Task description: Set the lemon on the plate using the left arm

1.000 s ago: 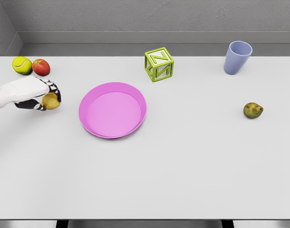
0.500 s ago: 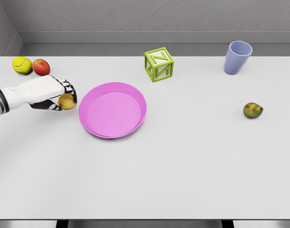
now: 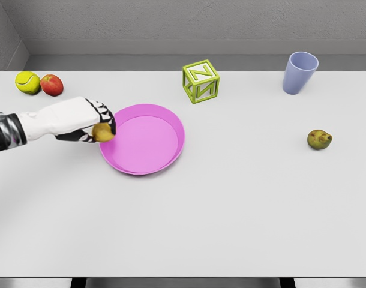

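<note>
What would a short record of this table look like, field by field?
robot hand: left robot hand grips the lemon
lemon position: at the left rim of the plate, not released
far left: tennis ball beside apple
far middle: green block
far right: cup, upright
right: pear
right arm: not in view
</note>
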Controlling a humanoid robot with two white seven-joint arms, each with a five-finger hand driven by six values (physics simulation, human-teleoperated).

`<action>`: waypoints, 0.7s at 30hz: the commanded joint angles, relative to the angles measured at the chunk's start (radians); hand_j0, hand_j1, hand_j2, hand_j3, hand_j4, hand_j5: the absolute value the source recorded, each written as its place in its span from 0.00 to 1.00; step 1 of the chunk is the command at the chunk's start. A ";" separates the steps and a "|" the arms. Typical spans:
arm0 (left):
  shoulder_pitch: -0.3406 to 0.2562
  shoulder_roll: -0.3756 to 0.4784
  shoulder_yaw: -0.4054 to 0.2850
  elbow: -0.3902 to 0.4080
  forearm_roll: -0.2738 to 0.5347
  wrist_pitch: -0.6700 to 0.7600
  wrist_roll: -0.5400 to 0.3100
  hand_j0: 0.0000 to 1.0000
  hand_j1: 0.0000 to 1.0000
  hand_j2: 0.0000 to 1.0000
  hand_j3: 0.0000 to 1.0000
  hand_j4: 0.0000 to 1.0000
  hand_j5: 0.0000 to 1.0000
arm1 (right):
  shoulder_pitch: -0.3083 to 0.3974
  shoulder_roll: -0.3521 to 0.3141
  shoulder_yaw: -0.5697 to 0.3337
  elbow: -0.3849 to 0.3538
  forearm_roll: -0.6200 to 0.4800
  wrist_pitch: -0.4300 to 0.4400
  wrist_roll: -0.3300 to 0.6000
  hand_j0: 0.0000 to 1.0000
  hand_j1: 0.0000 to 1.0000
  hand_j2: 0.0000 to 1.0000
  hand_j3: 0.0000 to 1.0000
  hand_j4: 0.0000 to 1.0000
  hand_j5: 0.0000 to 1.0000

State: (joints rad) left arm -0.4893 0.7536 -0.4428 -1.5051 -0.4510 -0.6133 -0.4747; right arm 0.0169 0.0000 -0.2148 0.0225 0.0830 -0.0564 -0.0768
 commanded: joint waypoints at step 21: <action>0.086 0.062 0.228 0.082 0.008 0.002 0.002 1.00 1.00 1.00 1.00 1.00 1.00 | 0.000 0.000 0.000 -0.001 0.000 0.000 0.000 1.00 1.00 1.00 1.00 1.00 1.00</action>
State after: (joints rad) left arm -0.3942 0.7919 -0.2882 -1.4790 -0.4508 -0.6134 -0.4731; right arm 0.0169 0.0000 -0.2148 0.0220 0.0830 -0.0561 -0.0768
